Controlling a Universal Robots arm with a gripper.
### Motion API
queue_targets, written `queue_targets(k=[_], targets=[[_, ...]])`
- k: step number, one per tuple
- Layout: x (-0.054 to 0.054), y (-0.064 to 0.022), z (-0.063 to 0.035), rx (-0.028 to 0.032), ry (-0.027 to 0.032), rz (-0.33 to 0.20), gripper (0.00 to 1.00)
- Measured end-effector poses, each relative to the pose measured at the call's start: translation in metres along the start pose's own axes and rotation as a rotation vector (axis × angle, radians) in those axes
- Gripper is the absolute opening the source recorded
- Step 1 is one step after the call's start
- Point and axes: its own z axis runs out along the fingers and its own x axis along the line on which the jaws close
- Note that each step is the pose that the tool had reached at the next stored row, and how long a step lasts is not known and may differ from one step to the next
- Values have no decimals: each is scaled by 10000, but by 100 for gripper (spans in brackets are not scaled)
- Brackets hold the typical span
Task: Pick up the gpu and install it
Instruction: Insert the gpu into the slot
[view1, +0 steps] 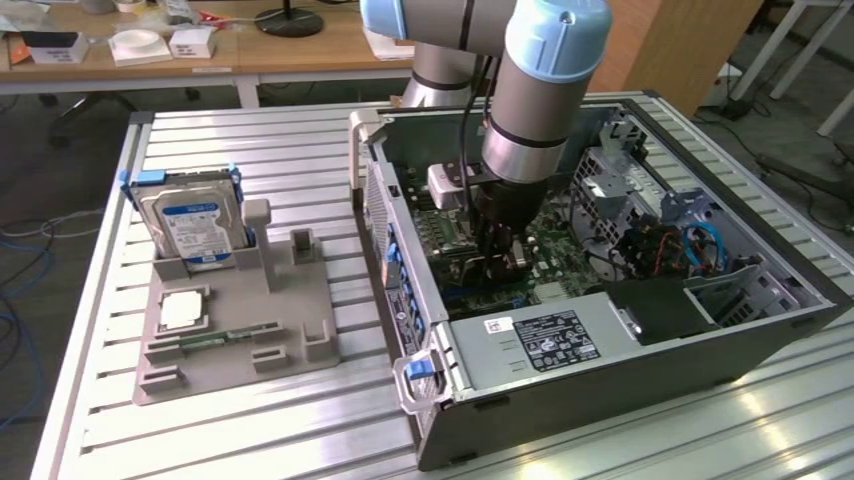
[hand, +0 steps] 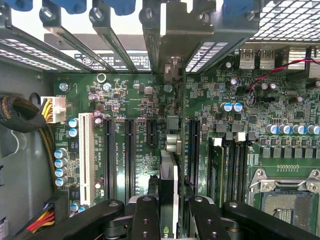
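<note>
The pincer (hand: 169, 212) is down inside the open case (view1: 601, 340), its two black fingers (hand: 146, 220) closed against either face of the gpu (hand: 170, 175), which it holds edge-on and upright above the motherboard (hand: 225, 115). In the wrist view the card's thin edge runs between the fingers toward the rear bracket openings, with black slots (hand: 127, 155) on one side of it and another black slot (hand: 192, 150) close on the other. Whether the card's lower edge is already touching a slot cannot be told. A white slot (hand: 83, 155) lies farther out, and RAM slots (hand: 232, 165) and the CPU socket (hand: 287, 192) lie on the other side.

In the exterior view the arm (view1: 541, 100) drops from 12 o'clock into the middle of the case, with the pincer low over the green board. The power supply (view1: 561, 340) sits in the case at 6 o'clock of the pincer. At 9 o'clock, well apart from the case, a grey holder (view1: 234, 330) rests on the slatted surface (view1: 200, 440). A hard drive (view1: 194, 225) stands upright in the holder's far end, a CPU (view1: 183, 310) lies flat in it, and a RAM stick (view1: 227, 338) lies nearer the front.
</note>
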Motion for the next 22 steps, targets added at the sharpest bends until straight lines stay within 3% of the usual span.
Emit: queue_targets(k=[1, 3, 11, 16, 22], targets=[[-3, 2, 11, 7, -34, 5, 28], [-2, 1, 5, 6, -11, 4, 34], [0, -1, -41, 16, 1, -1, 34], [0, 1, -128, 64, -1, 0, 34], [0, 8, -241, 193, -3, -1, 34]])
